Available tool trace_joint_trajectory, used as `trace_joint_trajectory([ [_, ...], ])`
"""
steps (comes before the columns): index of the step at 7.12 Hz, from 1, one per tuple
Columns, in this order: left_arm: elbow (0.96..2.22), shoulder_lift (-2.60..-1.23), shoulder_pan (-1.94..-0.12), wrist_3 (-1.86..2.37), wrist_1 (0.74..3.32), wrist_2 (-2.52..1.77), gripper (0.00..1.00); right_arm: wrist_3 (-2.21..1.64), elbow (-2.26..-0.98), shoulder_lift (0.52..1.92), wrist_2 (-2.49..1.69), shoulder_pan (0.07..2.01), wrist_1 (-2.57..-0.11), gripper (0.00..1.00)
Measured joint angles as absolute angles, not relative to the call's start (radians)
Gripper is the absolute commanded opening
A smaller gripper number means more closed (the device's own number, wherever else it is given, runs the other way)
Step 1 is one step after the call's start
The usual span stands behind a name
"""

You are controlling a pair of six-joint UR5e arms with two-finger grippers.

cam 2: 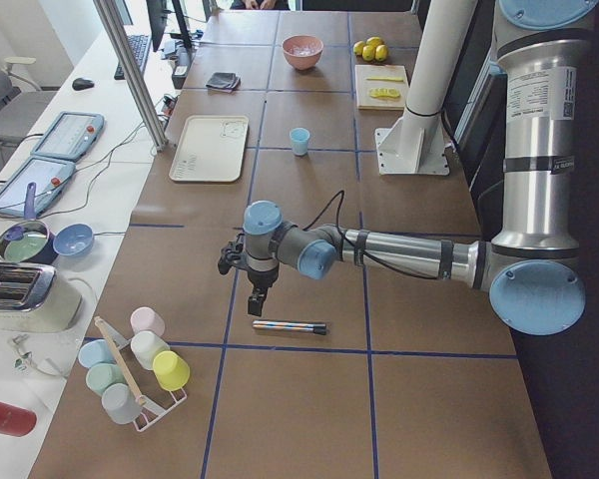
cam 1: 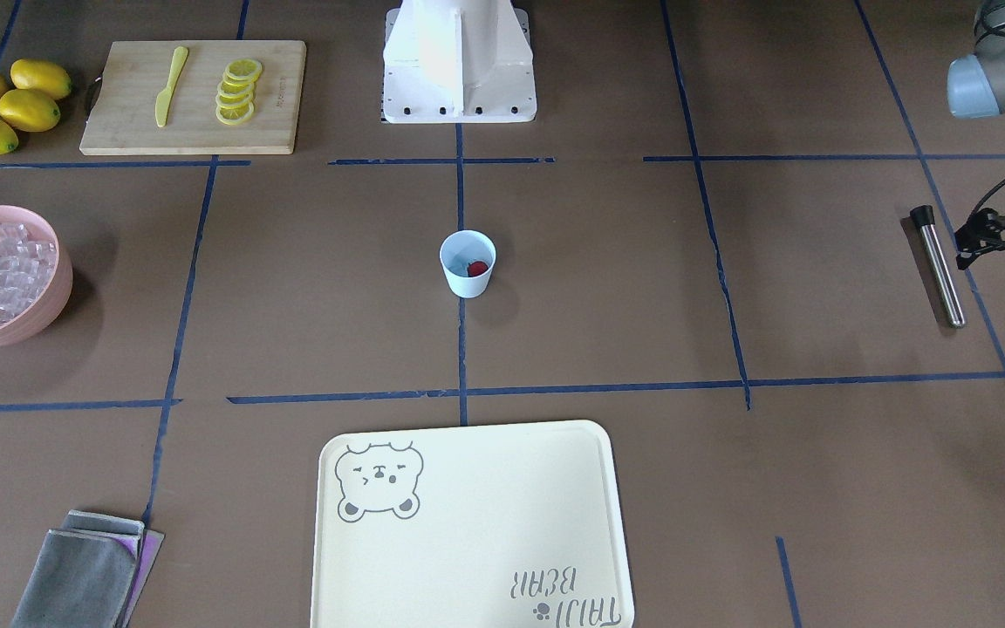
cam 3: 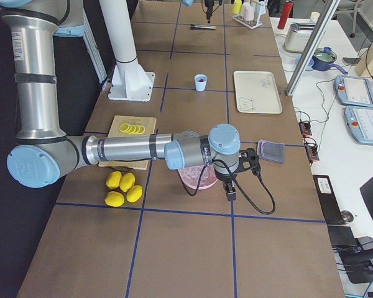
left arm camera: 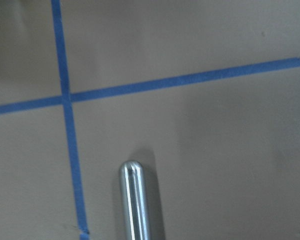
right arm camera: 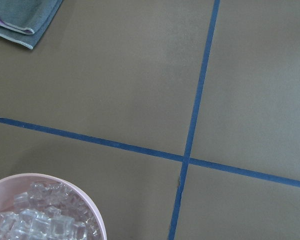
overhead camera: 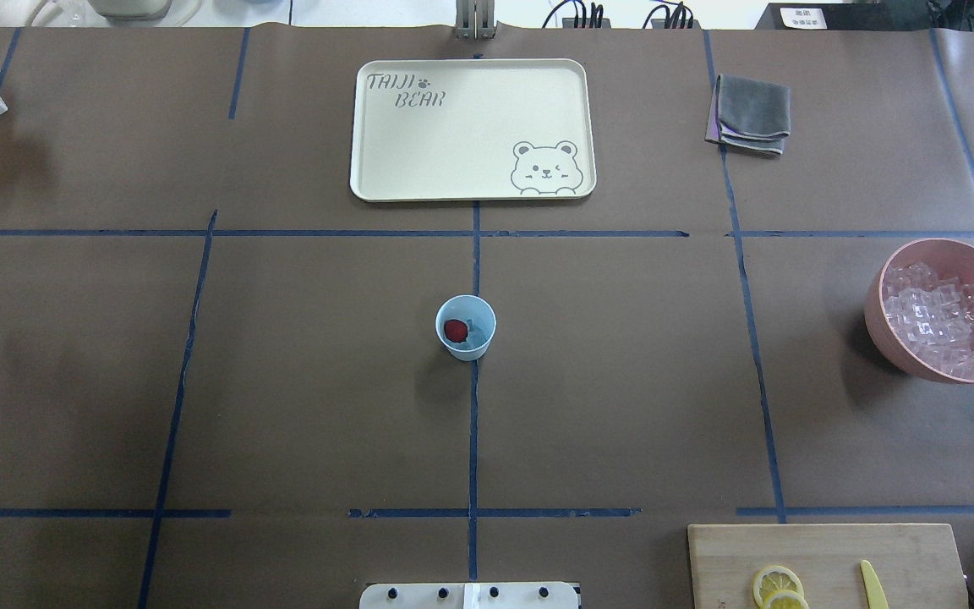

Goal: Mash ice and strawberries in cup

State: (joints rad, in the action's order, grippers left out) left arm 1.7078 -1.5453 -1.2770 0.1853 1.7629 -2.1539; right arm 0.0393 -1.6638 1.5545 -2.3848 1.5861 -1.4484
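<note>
The pale blue cup (cam 1: 468, 277) stands upright at the table's middle, also in the overhead view (overhead camera: 477, 345). One red strawberry piece (overhead camera: 455, 330) lies inside it. The ice (overhead camera: 943, 317) fills a pink bowl (overhead camera: 878, 326) on the robot's right side. My left gripper (cam 2: 255, 299) hangs well above the table next to a steel muddler rod (cam 1: 939, 266). It shows partly in the front view (cam 1: 978, 240), and it is open. My right gripper (cam 3: 230, 191) hangs beside the pink bowl (cam 3: 196, 179). It is open.
A cream bear tray (overhead camera: 385, 152) lies beyond the cup. A folded grey cloth (overhead camera: 753, 110) lies near the bowl. A cutting board (cam 1: 127, 113) with lemon slices and a yellow knife, and whole lemons (cam 1: 10, 105), sit near the robot's base (cam 1: 459, 87). A cup rack (cam 2: 140, 369) stands at the left end.
</note>
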Motion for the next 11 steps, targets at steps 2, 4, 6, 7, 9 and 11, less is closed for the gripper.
trace_joint_trajectory([
  [2, 1.683, -1.586, -1.421, 0.003, 1.617, -2.226, 1.0, 0.038, -1.656, 1.554, -2.387, 1.586, -1.451, 1.0],
  [4, 1.594, -1.592, -1.532, -0.095, 1.595, -2.377, 1.0, 0.038, -1.652, 1.553, -2.392, 1.586, -1.453, 1.0],
  [6, 1.572, -1.592, -1.579, -0.128, 1.587, -2.411, 1.0, 0.037, -1.644, 1.552, -2.395, 1.586, -1.454, 1.0],
  [7, 1.573, -1.59, -1.587, -0.129, 1.581, -2.413, 1.0, 0.037, -1.64, 1.553, -2.396, 1.586, -1.454, 1.0],
  [9, 1.578, -1.586, -1.593, -0.126, 1.555, -2.387, 1.0, 0.041, -1.636, 1.56, -2.395, 1.586, -1.452, 1.0],
  [11, 1.58, -1.587, -1.593, -0.124, 1.53, -2.332, 1.0, 0.05, -1.625, 1.569, -2.394, 1.586, -1.452, 1.0],
])
